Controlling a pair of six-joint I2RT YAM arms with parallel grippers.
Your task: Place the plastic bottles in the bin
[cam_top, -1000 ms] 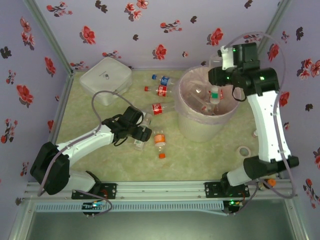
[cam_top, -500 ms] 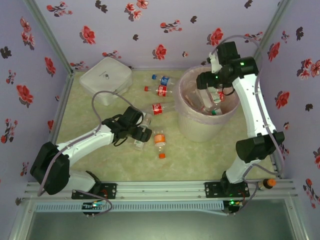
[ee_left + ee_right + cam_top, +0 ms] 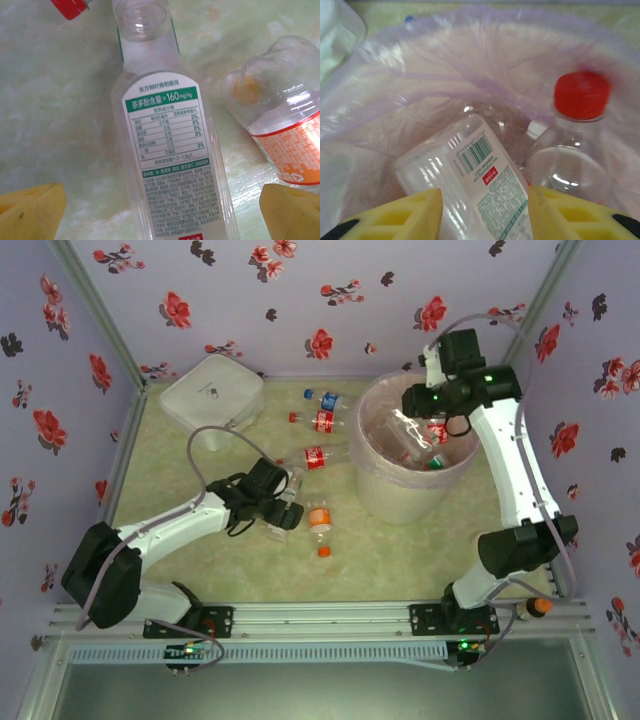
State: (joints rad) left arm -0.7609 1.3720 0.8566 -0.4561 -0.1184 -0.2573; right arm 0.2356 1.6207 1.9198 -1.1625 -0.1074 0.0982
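While the left gripper (image 3: 160, 212) is spread wide low over the table (image 3: 200, 475), a capless green-label bottle (image 3: 167, 140) is straddled between its yellow fingers (image 3: 32, 210), lying flat and not clamped. An orange-label bottle (image 3: 292, 145) is seen lying just right of it. The right gripper (image 3: 485, 215) is held over the bin (image 3: 400, 495) at the far right, fingers apart, nothing pinched. Inside the bin a white-label bottle (image 3: 480, 180) and a red-cap bottle (image 3: 580, 100) are seen. Two red-label bottles (image 3: 322, 422) and a blue-cap bottle (image 3: 326, 400) are found on the table just left of the bin. A white case (image 3: 212, 390) is seen at the far left.
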